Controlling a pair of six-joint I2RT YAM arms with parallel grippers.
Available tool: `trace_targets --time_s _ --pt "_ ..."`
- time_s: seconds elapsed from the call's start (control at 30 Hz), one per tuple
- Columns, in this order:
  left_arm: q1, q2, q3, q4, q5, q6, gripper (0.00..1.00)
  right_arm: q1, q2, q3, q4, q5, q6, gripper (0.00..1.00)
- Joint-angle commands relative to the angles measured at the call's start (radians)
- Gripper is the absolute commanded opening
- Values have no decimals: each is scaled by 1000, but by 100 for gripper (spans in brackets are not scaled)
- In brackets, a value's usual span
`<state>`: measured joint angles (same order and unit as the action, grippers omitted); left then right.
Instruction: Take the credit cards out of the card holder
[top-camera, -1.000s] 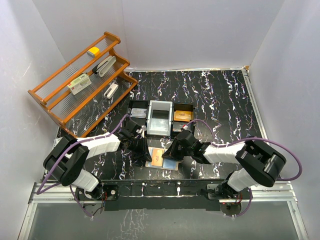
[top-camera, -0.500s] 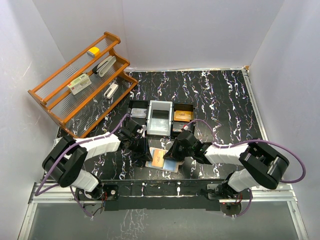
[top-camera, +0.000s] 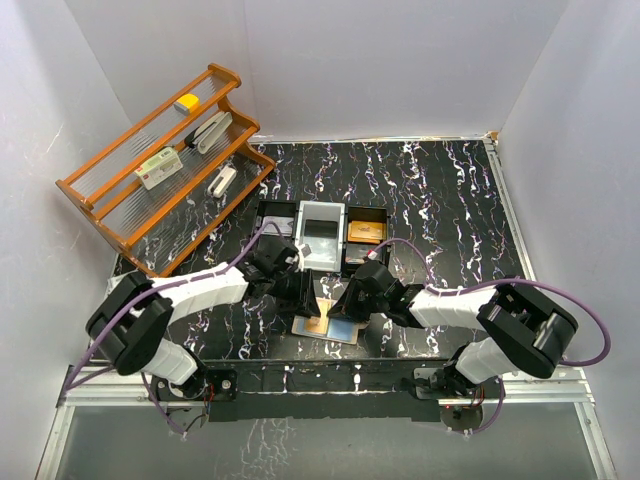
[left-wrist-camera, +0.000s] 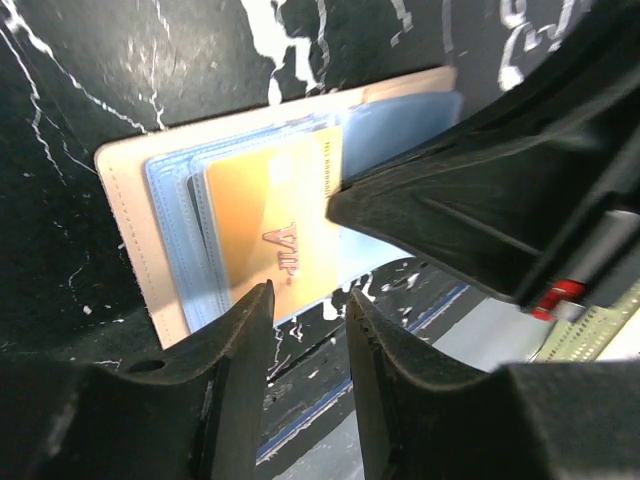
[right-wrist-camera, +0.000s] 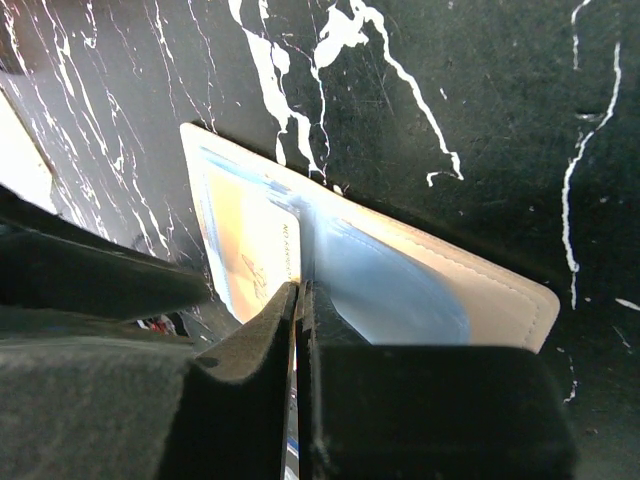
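Observation:
The card holder lies open on the black table close to the front edge; it is beige with blue inner pockets. An orange credit card marked VIP sits in its left half, partly out of its slot. My left gripper hovers over that card's near edge, open, with nothing between the fingers. My right gripper is shut, its tip resting on the card holder right beside the orange card. In the top view both grippers meet over the holder and hide most of it.
A black-and-grey three-compartment tray stands just behind the grippers, with an orange card in its right compartment. A wooden rack holding small items stands at the back left. The table's front edge runs right below the card holder.
My left gripper has moved right, over the left half of the card holder, and its jaws have opened. The right gripper has stayed shut on the holder.

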<state>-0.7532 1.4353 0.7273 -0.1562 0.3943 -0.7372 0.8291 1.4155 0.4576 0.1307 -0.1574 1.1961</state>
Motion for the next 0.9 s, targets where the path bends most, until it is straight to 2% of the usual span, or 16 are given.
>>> trace_targets --time_s 0.0,0.47,0.57,0.73,0.87 --pt "-24 63 22 -37 -16 6 33 -8 2 27 23 4 -17 0" --pt "-26 99 21 -118 -114 25 29 -31 -17 44 -23 -21 -64 1" --pt "-27 96 15 -109 -100 26 28 -36 -17 38 -4 -37 -58 6" --pt "-28 98 20 -106 -88 27 27 -36 5 38 21 -63 -51 21" --pt "-28 98 24 -108 -83 29 26 -36 30 39 50 -85 -53 23"
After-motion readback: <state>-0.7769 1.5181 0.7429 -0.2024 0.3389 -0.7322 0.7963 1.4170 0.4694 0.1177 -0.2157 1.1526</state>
